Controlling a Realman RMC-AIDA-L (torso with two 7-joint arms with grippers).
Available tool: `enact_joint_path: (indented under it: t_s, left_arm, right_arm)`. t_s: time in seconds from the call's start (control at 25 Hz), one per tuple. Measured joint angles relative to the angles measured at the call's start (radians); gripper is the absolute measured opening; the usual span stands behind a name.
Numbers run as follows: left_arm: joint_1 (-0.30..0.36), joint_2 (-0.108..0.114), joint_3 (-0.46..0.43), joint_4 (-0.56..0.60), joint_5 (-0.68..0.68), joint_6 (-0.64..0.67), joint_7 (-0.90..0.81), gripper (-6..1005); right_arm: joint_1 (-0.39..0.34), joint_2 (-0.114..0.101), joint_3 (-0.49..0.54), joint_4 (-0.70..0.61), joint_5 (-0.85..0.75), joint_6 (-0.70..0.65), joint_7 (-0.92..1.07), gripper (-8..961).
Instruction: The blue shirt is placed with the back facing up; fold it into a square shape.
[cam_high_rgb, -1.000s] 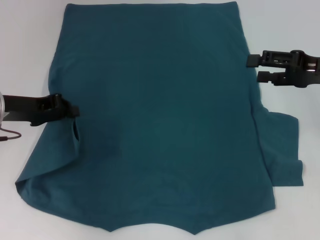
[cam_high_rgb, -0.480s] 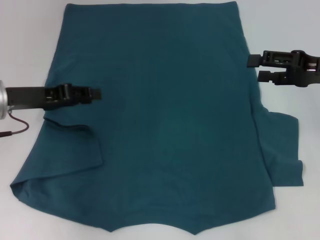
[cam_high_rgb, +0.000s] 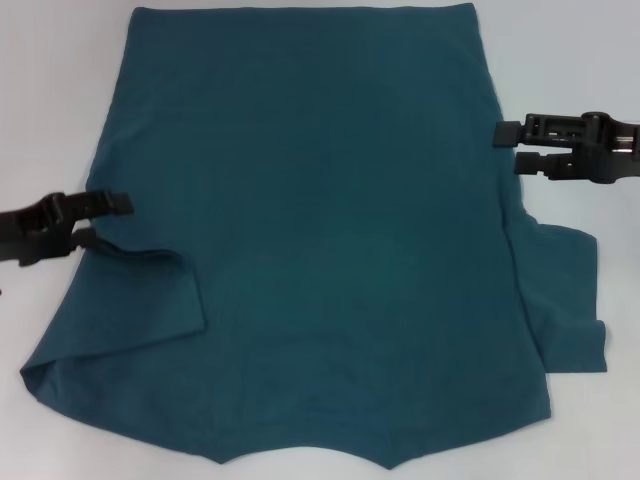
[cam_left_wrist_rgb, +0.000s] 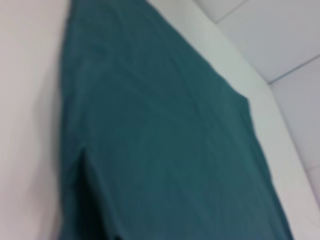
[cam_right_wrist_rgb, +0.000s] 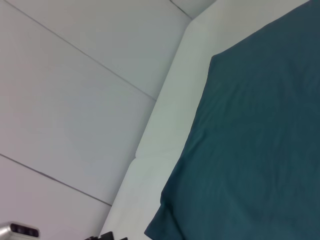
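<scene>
The blue shirt (cam_high_rgb: 330, 220) lies flat on the white table (cam_high_rgb: 55, 90), plain side up and with no lettering showing. Its left sleeve (cam_high_rgb: 140, 300) is folded in over the body, while the right sleeve (cam_high_rgb: 565, 300) still spreads out to the side. At the shirt's left edge, just above the folded sleeve, my left gripper (cam_high_rgb: 100, 221) is open and holds nothing. My right gripper (cam_high_rgb: 512, 148) hovers open at the shirt's right edge, above the spread sleeve. The left wrist view shows the shirt (cam_left_wrist_rgb: 160, 145) and the sleeve fold; the right wrist view shows a shirt (cam_right_wrist_rgb: 260, 150) corner.
The shirt covers most of the table (cam_right_wrist_rgb: 165, 125). Bare white strips run along its left and right sides. Grey floor tiles (cam_right_wrist_rgb: 75, 100) lie beyond the table edge.
The left gripper carried the sleeve edge inward over the body, let it go, and has drawn back left to the shirt's edge. The right gripper has barely moved.
</scene>
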Motion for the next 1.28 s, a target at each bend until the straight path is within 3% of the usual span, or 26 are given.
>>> enact_joint_path:
  t_s: [0.32,0.84,1.12,1.2,1.28]
  left_arm:
    - [0.002,-0.012,0.003,-0.07,0.031,-0.137,0.0,926]
    - [-0.095,-0.019,0.017,-0.234,0.023,-0.351,0.068,951]
    - [-0.155,-0.051,0.014,-0.245,-0.138,-0.27,0.249,950]
    - [-0.152,-0.049,0.016,-0.243,-0.152,-0.25,0.258,950]
    - [-0.131,-0.032,0.017,-0.24,-0.151,-0.194,0.251,949]
  right_arm:
    - [-0.006,0.001,-0.008,0.0,0.0,0.001,0.0,915]
    - [-0.015,0.005,-0.009,0.0,0.0,0.0,-0.001,915]
    - [-0.028,0.002,-0.003,0.0,0.002,0.008,-0.026,915]
    - [-0.031,0.0,-0.002,0.0,0.002,0.006,-0.048,915]
    - [-0.034,-0.004,-0.006,0.0,0.001,0.003,-0.064,915]
